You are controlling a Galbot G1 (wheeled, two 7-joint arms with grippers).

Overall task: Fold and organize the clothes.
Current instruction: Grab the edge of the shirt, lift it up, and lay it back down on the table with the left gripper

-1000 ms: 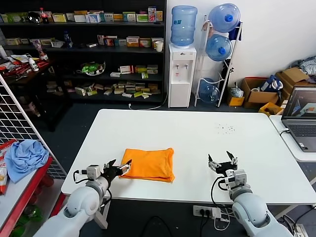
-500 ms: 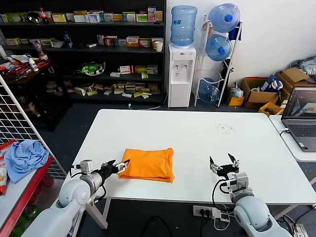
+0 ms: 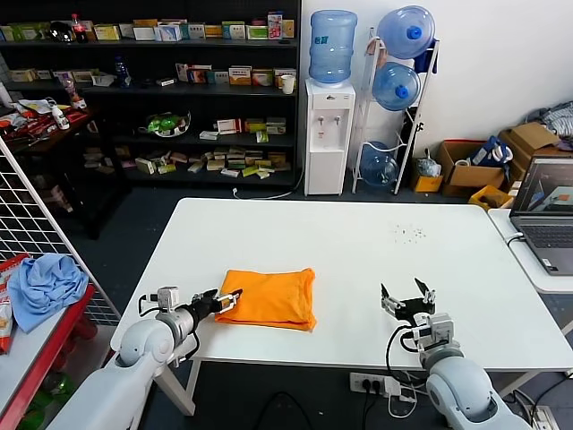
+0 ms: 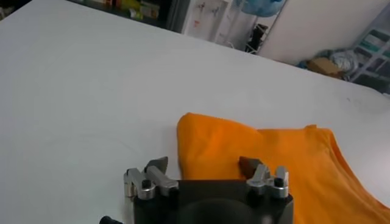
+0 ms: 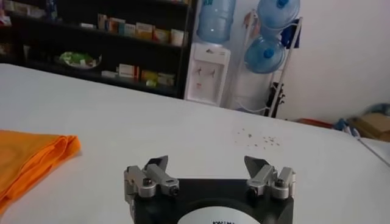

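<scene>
On our left, the left gripper sits low at the near-left corner of the orange T-shirt, its jaws spread apart and, as the left wrist view shows, closed on nothing; one finger lies over the shirt's corner while the other is over bare bench. The T-shirt lies toward the front-left part of the white bench as a compact, layered rectangle, so we judge the folding itself to be essentially done. What seems left is the tidying: squaring that corner or shifting the bundle to its final spot, though we cannot tell where that spot would be. Further right, well apart from the shirt, the right gripper hovers near the bench's front edge with its jaws wide open and empty, apparently waiting.
</scene>
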